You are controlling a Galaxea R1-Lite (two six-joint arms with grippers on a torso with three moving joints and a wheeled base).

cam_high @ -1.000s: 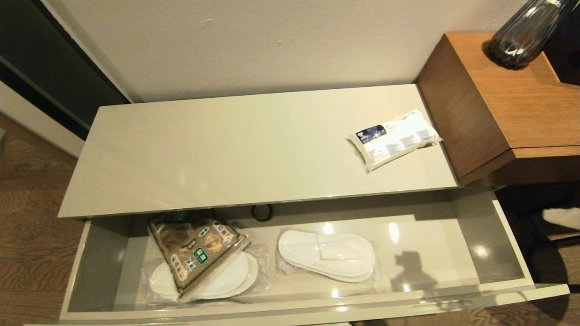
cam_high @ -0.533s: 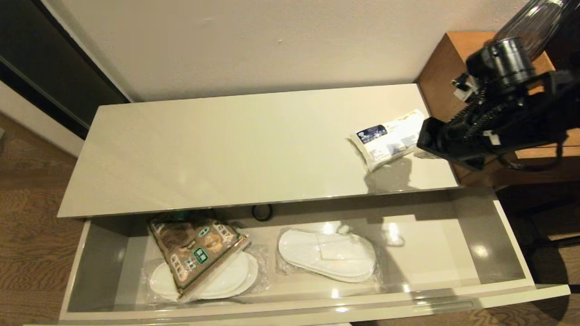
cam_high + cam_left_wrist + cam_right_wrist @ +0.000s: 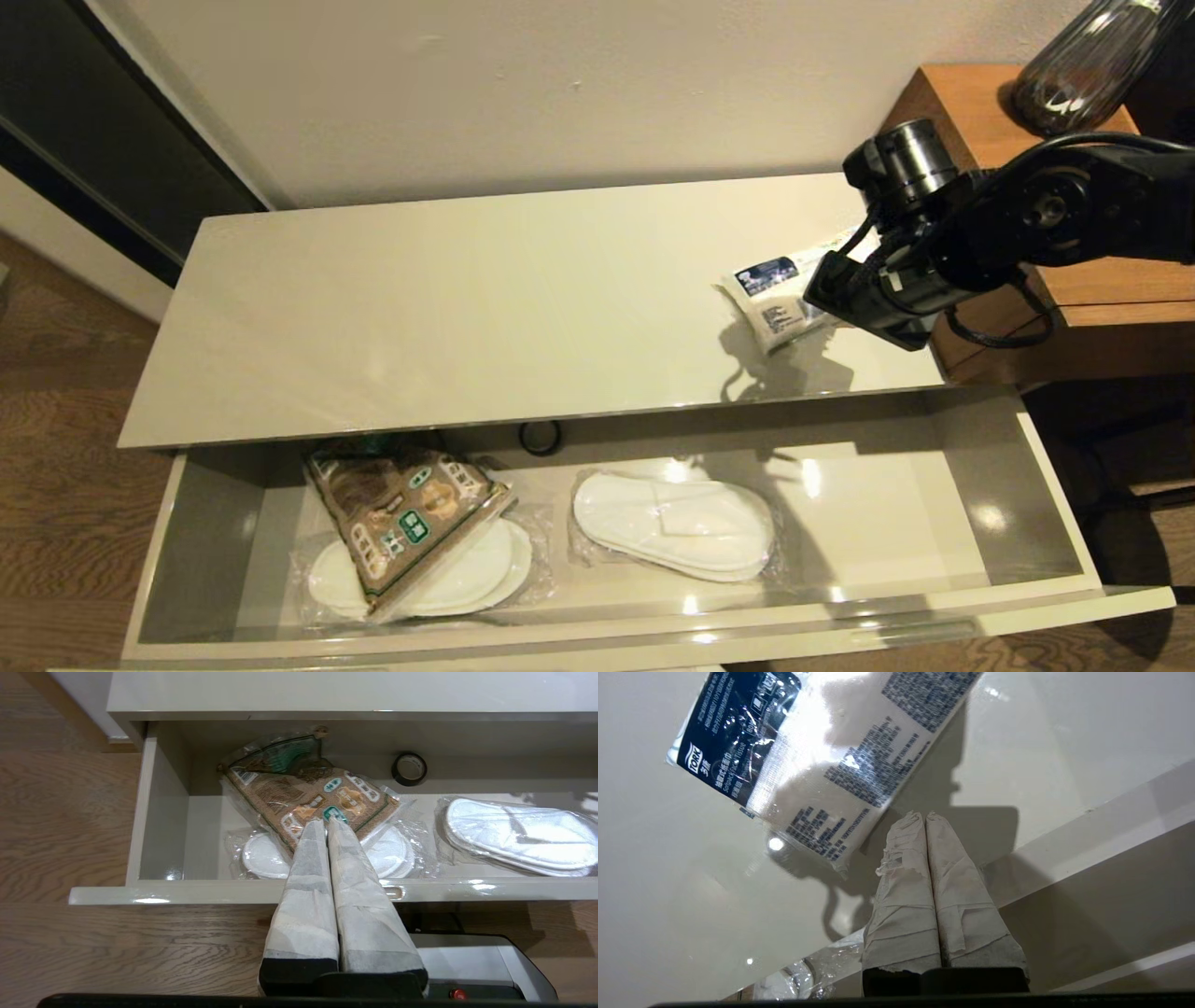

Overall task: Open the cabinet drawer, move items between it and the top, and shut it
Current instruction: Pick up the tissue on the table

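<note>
The cabinet drawer [image 3: 1046,523] stands pulled open below the cream top [image 3: 467,308]. Inside lie the brown-and-green snack bag [image 3: 401,518] [image 3: 308,793], resting on one wrapped pair of white slippers [image 3: 467,574], a second wrapped pair [image 3: 672,523] [image 3: 518,833], and the black tape roll [image 3: 541,437] [image 3: 409,768] at the back. The white tissue pack [image 3: 775,299] [image 3: 817,760] lies on the top at the right. My right arm [image 3: 934,252] hangs over its right half; the right gripper [image 3: 924,816] is shut and empty beside the pack's near corner. The left gripper [image 3: 325,823], shut and empty, is held in front of the drawer.
A taller brown wooden side table [image 3: 1074,215] with a dark glass vase [image 3: 1074,75] stands against the cabinet's right end. The wall runs behind the top. Wooden floor [image 3: 56,392] lies to the left and in front.
My right arm came into the head view from the right and moved left over the tissue pack, now covering its right half. The pack and the drawer's contents have not moved.
</note>
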